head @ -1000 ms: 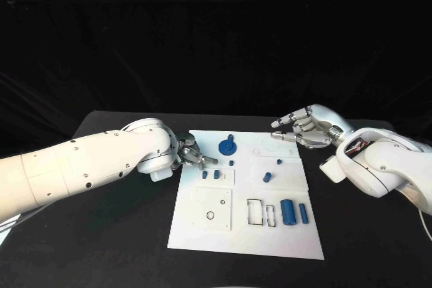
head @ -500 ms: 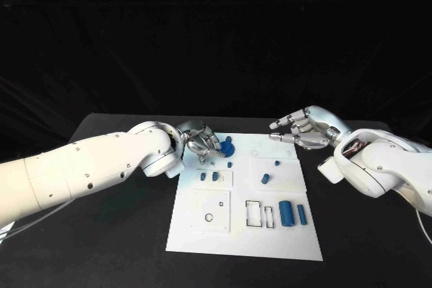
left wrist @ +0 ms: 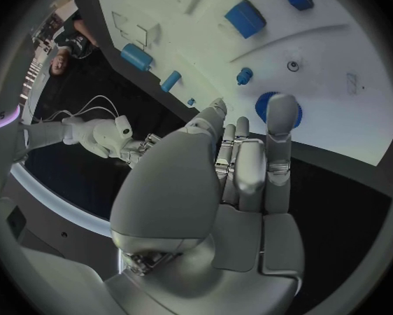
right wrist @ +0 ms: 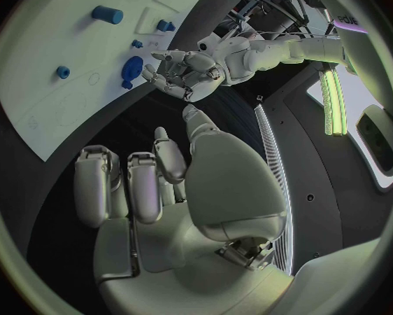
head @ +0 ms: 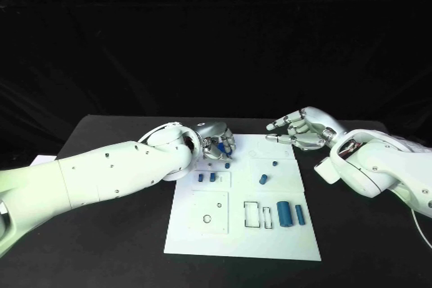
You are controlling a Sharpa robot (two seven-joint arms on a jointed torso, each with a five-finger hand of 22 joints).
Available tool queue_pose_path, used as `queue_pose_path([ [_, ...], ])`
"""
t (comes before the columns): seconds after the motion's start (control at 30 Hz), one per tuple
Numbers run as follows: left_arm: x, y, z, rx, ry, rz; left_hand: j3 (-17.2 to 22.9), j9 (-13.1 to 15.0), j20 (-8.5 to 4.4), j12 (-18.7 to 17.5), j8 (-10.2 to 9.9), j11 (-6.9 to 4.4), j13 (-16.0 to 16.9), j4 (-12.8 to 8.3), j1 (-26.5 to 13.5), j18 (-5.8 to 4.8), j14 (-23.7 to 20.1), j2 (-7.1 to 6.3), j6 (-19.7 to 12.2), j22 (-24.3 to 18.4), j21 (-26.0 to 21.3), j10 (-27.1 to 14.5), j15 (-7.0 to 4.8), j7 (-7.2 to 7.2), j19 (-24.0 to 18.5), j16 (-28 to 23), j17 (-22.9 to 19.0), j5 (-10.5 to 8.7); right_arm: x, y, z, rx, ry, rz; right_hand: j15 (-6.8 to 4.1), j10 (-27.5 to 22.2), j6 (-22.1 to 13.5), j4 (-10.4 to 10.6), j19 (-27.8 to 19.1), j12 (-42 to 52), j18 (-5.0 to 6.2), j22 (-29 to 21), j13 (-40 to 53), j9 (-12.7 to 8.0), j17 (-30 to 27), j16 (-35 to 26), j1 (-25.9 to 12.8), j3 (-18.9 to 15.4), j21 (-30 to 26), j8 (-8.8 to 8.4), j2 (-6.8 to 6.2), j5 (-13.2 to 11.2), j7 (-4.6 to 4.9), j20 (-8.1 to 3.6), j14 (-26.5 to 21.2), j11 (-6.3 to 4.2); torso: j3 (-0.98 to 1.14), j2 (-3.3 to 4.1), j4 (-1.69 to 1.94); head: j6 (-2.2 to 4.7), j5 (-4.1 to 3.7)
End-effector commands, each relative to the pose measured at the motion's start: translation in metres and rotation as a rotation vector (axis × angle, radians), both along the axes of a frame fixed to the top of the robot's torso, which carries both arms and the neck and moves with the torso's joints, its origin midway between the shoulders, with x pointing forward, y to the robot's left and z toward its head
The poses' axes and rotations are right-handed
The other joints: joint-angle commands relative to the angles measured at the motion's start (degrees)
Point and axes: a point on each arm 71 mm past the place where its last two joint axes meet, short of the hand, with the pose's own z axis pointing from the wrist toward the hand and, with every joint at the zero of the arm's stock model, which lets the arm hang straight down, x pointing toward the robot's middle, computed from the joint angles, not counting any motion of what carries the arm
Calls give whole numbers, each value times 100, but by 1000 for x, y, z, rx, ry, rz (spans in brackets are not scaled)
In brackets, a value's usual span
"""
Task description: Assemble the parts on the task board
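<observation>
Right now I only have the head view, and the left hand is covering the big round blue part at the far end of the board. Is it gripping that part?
Observer: No. In the right wrist view the left hand has its fingers spread with nothing between them. The round blue part lies on the task board beside them.
Operator: Is it touching the part at all?
Observer: The left wrist view shows one fingertip over the part. I cannot tell whether it touches.
Operator: And is the right hand carrying anything?
Observer: No. The right wrist view shows the right hand with a bare palm and loosely curved fingers.
</observation>
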Motion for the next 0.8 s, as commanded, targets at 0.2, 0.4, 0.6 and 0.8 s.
queue_pose_path([
  [0.2,-1,-11,-9,188,-51,-74,149,-225,-18,-286,-188,-11,-308,69,-140,-215,257,-126,282,1101,1312,293,-22,-7,364,523,434,-5,-1,2,-1,-5,3,16,4,-19,32,3,-39,-26,46,106,-6,9,114,-21,-13,-38,-27,14,51,35,4,3,295,-20,1,-4,7,-17,-26],
  [0.4,-1,-13,-12,238,-38,-76,192,-291,-32,-382,-251,-23,-389,96,-201,-292,288,-155,383,1489,1769,432,-38,-11,470,548,397,-7,-1,2,-1,-5,4,17,4,-19,32,3,-39,-26,46,106,-6,9,114,-21,-13,-38,-27,14,51,35,4,3,295,-20,2,-7,8,-25,-29],
  [0.6,-1,-14,-14,262,-26,-73,207,-310,-35,-421,-268,-26,-415,105,-218,-300,282,-157,422,1545,1831,468,-42,-15,482,517,328,-6,-1,3,-2,-5,4,18,4,-19,32,3,-39,-26,46,106,-6,9,114,-21,-13,-38,-27,14,51,35,4,3,295,-20,4,-9,15,-27,-30],
  [0.8,-1,-15,-15,271,-22,-71,269,-333,-40,-471,-292,-33,-447,93,-190,-303,284,-130,467,1584,1867,514,-48,-20,482,518,305,0,-1,3,-2,-5,4,19,4,-19,32,3,-39,-26,46,106,-6,9,114,-21,-13,-38,-27,14,51,35,4,3,295,-20,4,-7,4,-32,-30],
])
